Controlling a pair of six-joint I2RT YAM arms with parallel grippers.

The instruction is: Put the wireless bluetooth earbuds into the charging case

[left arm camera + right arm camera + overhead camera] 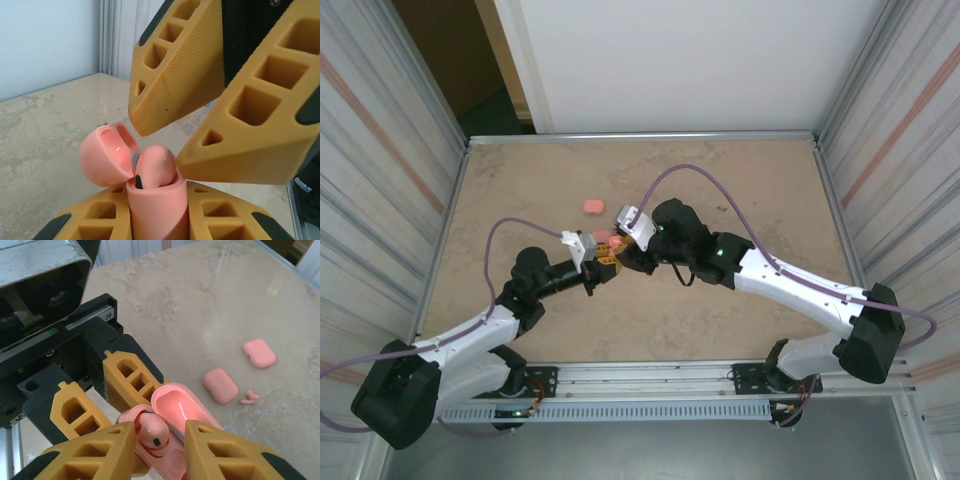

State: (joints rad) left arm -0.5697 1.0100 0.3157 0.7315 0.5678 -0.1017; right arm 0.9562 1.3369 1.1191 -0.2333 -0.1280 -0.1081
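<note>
Two closed cases, one open case, two earbuds.

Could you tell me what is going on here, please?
The left gripper is clamped on an open pink case, held upright with its lid tipped back. An earbud sits in the case's mouth with its head sticking out. The right gripper has its jaws slightly apart on either side of it. Farther out on the table lie two closed cases and one loose earbud.
</note>
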